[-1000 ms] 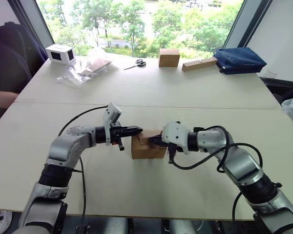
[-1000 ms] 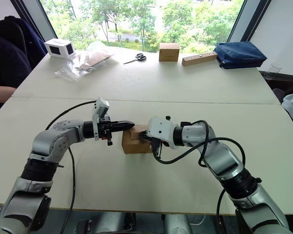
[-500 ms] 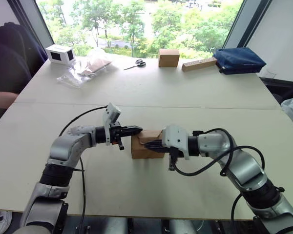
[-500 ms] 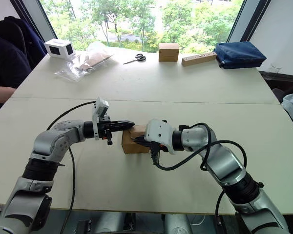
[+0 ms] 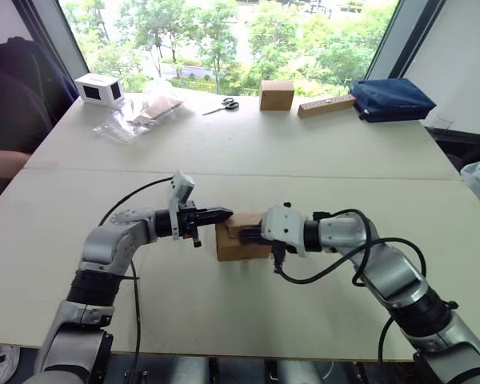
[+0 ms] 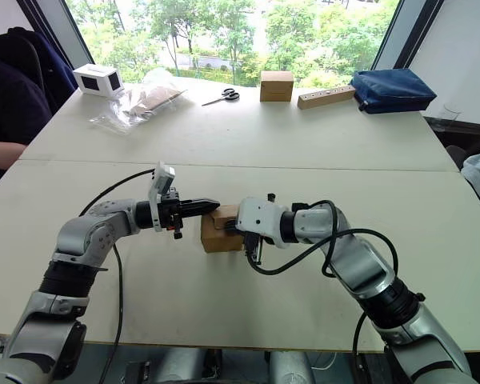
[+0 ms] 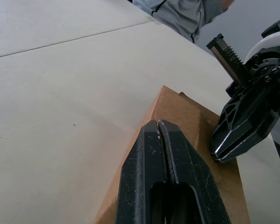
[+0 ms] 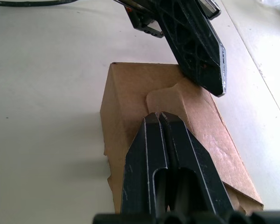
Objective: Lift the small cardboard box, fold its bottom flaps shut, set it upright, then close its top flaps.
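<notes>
The small cardboard box [image 5: 236, 246] stands on the table [image 5: 248, 320] between my two arms. Its top flaps [image 8: 172, 100] lie folded down, with a curved seam across them. The bottom flaps are hidden under the box. My left gripper [image 5: 226, 213] is shut, and its tip rests at the box's upper left corner [image 7: 164, 93]. My right gripper [image 5: 250, 234] is also shut, and it points over the box's top from the right side. The two fingertips [image 8: 218, 86] nearly meet above the top flaps.
At the table's far edge are a white box with a dark window [image 5: 99, 89], a plastic bag [image 5: 144, 112], scissors [image 5: 224, 104], a brown cube box [image 5: 277, 94], a wooden block [image 5: 326, 105] and a blue bag [image 5: 392, 98]. A person's arm [image 5: 4, 162] rests at the left.
My right gripper reached further across the box top, then drew back a little. The left gripper and the box have barely moved.
</notes>
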Robot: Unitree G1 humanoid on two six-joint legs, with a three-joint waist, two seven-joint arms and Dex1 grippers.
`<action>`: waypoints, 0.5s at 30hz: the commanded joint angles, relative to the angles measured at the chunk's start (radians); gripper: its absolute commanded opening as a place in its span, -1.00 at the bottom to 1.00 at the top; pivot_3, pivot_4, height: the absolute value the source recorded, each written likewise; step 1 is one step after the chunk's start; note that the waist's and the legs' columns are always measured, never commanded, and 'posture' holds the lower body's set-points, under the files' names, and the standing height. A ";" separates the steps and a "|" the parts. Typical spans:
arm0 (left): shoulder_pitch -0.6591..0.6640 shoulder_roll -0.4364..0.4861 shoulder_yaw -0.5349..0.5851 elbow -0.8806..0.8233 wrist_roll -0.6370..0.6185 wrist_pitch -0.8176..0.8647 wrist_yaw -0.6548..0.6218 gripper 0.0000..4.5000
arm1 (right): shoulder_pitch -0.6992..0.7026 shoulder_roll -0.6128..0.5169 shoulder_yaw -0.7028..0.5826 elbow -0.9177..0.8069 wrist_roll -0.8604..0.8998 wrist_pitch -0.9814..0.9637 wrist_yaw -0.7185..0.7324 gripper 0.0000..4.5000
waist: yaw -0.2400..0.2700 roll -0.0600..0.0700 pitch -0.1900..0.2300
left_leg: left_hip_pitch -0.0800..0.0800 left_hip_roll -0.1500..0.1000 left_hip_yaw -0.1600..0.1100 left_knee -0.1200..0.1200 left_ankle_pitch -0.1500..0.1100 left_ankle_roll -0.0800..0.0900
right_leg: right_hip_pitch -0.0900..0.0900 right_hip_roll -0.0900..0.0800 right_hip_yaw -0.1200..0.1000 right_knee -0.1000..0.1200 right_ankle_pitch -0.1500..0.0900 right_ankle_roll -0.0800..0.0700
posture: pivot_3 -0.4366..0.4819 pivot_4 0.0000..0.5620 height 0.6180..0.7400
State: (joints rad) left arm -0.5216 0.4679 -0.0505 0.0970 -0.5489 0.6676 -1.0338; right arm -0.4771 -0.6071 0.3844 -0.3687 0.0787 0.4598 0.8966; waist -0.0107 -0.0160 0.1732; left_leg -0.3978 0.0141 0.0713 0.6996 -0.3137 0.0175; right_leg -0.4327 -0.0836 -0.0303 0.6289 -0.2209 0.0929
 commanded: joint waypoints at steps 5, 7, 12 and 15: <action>0.003 0.001 0.005 -0.004 -0.006 0.030 0.016 -1.00 | -0.018 0.001 0.003 0.028 -0.066 -0.045 -0.014 -1.00 | 0.000 0.000 0.000 | 0.005 0.000 0.000 -0.001 0.000 0.000 | 0.004 0.000 0.000 -0.001 0.000 0.000 | -0.05 -0.47 1.00; 0.006 0.003 0.001 -0.017 -0.010 0.040 0.016 -1.00 | -0.019 0.003 0.005 0.031 -0.073 -0.050 -0.015 -1.00 | 0.000 0.000 0.000 | 0.005 0.000 0.000 -0.001 0.000 0.000 | 0.004 0.000 0.000 0.000 0.000 0.000 | -0.05 -0.47 1.00; 0.005 0.002 -0.011 -0.051 -0.009 0.065 0.030 -1.00 | -0.018 0.022 0.012 0.041 -0.089 -0.055 -0.021 -1.00 | 0.000 0.000 0.000 | 0.005 0.000 0.000 -0.001 0.000 0.000 | 0.004 0.000 0.000 0.000 0.000 0.000 | -0.05 -0.47 1.00; 0.003 0.002 -0.012 -0.069 -0.011 0.081 0.037 -1.00 | -0.021 0.031 0.019 0.052 -0.106 -0.055 -0.024 -1.00 | 0.000 0.000 0.000 | 0.005 0.000 0.000 -0.001 0.000 0.000 | 0.004 0.000 0.000 0.000 0.000 0.000 | -0.05 -0.47 1.00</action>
State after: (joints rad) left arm -0.5217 0.4683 -0.0468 0.0602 -0.5578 0.7322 -0.9987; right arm -0.4814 -0.5844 0.3907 -0.3357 -0.0011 0.4040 0.8876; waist -0.0111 -0.0160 0.1732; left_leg -0.3924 0.0144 0.0714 0.6985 -0.3138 0.0175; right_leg -0.4284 -0.0836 -0.0301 0.6286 -0.2211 0.0926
